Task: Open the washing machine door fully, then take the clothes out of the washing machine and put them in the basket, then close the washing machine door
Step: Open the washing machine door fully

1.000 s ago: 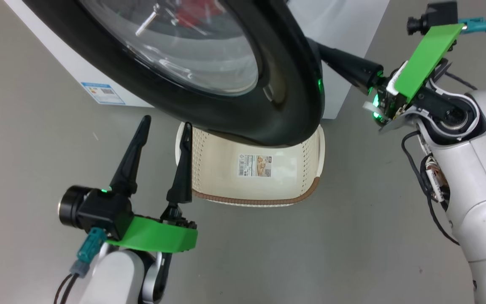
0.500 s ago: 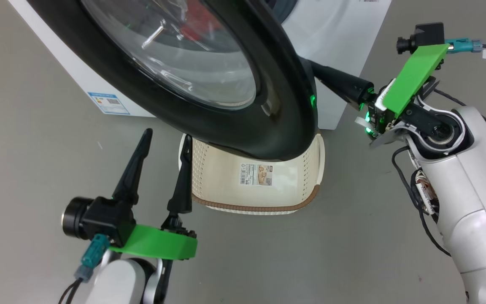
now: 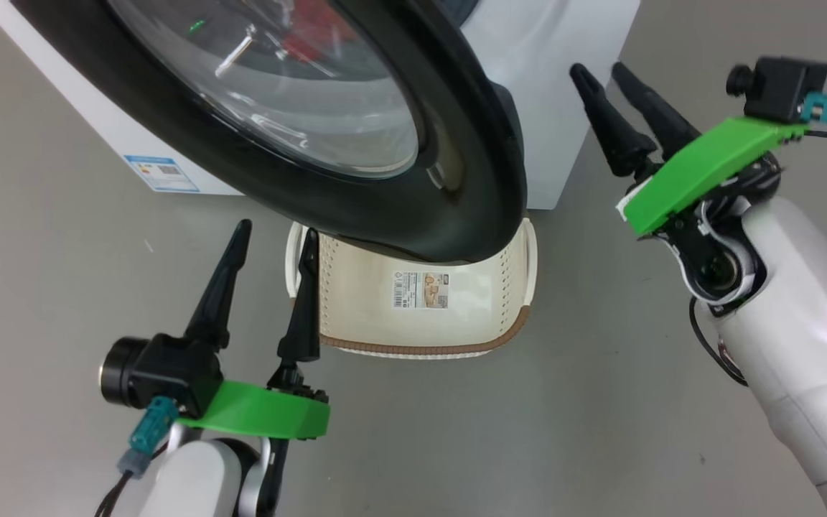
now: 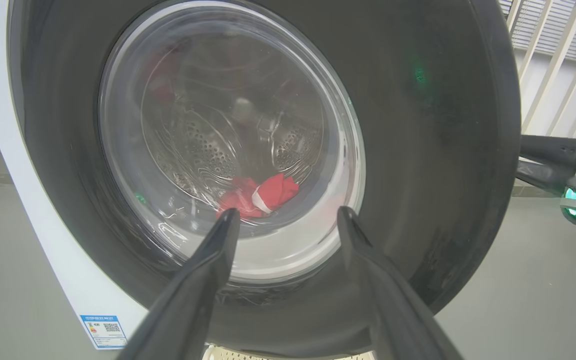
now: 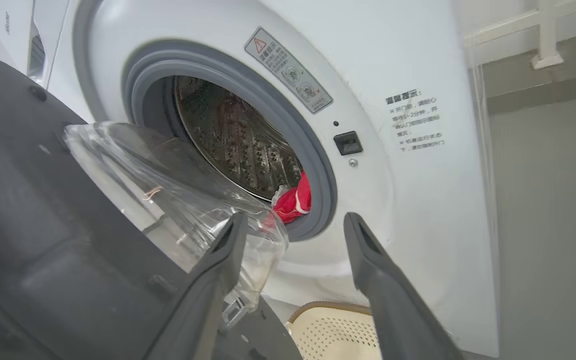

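The washing machine door (image 3: 456, 201), black with a bulging glass window, stands partly open over the cream basket (image 3: 421, 350) on the floor. The white washing machine (image 3: 564, 108) lies behind it. The red clothes (image 5: 295, 200) rest at the drum's lower edge inside the grey ring, and show through the door glass (image 4: 263, 195). My right gripper (image 3: 599, 68) is open, fingers up, a little right of the door's free edge and apart from it. My left gripper (image 3: 275, 230) is open and empty at the basket's left rim, facing the door's outer side (image 4: 443, 150).
A blue label (image 3: 161, 172) sits on the washer's lower front. The door latch slot (image 5: 348, 143) shows right of the opening. White railing (image 4: 558, 45) stands behind on the right. Bare grey floor (image 3: 600, 402) lies right of the basket.
My right gripper, earlier shut at the door's free edge, has come off it, opened, and turned its fingers upward. The left arm has held still.
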Robot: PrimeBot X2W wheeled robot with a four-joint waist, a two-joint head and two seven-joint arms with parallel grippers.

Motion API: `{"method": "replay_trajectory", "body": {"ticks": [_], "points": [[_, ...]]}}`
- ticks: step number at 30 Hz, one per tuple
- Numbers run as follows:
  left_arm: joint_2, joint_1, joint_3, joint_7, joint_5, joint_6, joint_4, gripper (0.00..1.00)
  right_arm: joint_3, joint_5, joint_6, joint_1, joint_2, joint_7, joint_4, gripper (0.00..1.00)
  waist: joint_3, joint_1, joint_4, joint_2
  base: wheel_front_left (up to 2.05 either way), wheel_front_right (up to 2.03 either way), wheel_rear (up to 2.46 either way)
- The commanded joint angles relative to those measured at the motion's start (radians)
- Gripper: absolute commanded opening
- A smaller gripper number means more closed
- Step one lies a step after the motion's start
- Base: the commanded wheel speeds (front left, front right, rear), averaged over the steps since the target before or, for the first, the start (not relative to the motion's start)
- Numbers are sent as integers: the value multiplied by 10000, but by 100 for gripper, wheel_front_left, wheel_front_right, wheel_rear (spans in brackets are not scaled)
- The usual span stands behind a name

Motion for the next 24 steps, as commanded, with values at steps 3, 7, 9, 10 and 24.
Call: {"method": "replay_trajectory", "body": {"ticks": [3, 7, 9, 10, 24], "points": [[175, -51, 389, -49, -56, -10, -224, 100, 277, -1001, 75, 62, -11, -1185, 229, 100, -3, 0, -146, 0, 0, 0, 0], [175, 15, 536, -49, 3, -31, -201, 100, 321, -2700, 75, -28, 31, -2182, 968, 100, -64, 0, -314, 0, 0, 0, 0], [175, 58, 635, -49, -1, -9, -234, 100, 54, -3529, 75, -8, 110, -2295, 1081, 100, -77, 0, -375, 0, 0, 0, 0], [175, 80, 683, -49, 4, 4, -257, 100, -232, -4013, 75, 20, 145, -2312, 1013, 100, -83, 0, -401, 0, 0, 0, 0], [175, 394, 934, -49, 173, 78, -697, 100, -3500, -8344, 75, 2973, 1679, -2326, -2369, 100, -220, 0, -609, 0, 0, 0, 0]]}}
